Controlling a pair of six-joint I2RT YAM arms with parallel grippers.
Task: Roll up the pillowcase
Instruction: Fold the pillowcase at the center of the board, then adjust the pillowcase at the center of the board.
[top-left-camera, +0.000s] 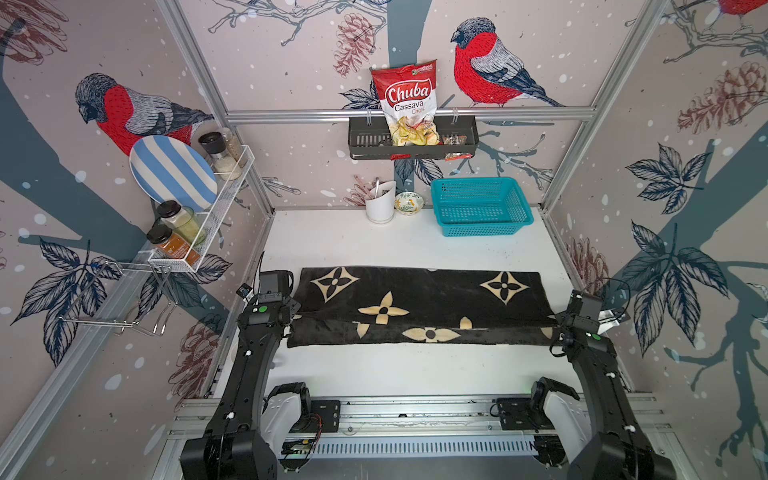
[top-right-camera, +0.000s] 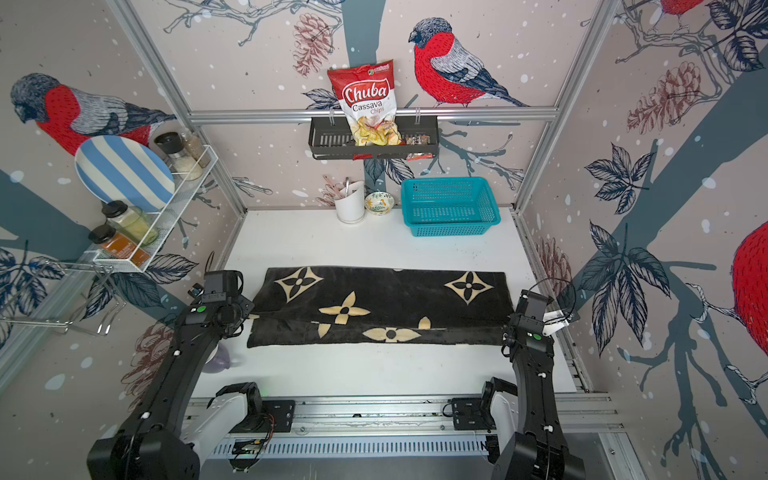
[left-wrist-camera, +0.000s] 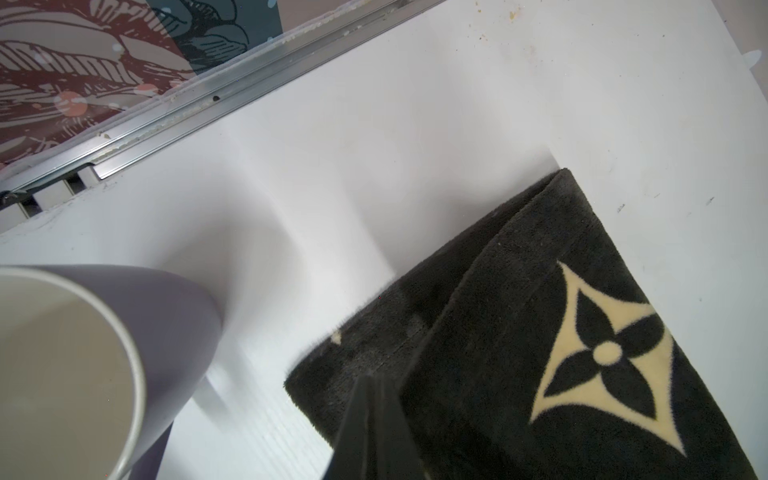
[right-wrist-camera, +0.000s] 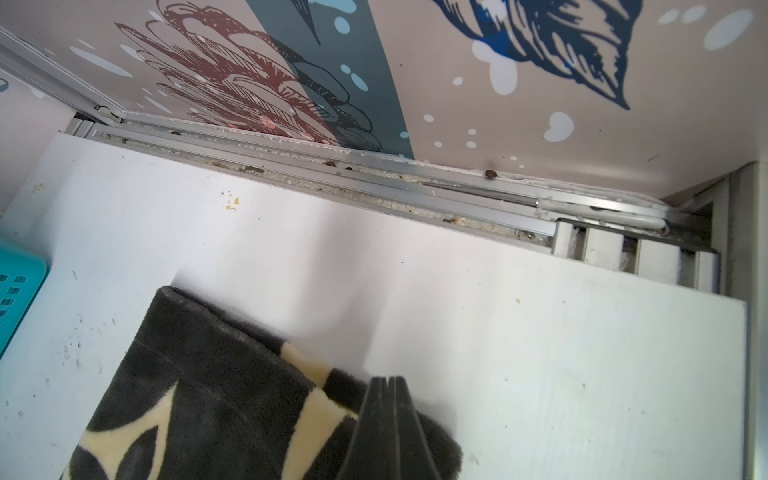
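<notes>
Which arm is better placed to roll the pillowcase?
Right, probably, though only marginally. The left gripper and right gripper sit shut at the pillowcase's ends, but a mug stands close by the left one.

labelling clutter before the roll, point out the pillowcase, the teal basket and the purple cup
pillowcase (top-left-camera: 419, 286), in a top view, black plush between the motifs
teal basket (top-left-camera: 486, 228), in a top view, near wall
purple cup (left-wrist-camera: 178, 316), left wrist view, outer wall

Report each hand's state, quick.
Left hand: closed, tips on the pillowcase; a grip cannot be told.
Right hand: closed, tips on the pillowcase's end; a grip cannot be told.
</notes>
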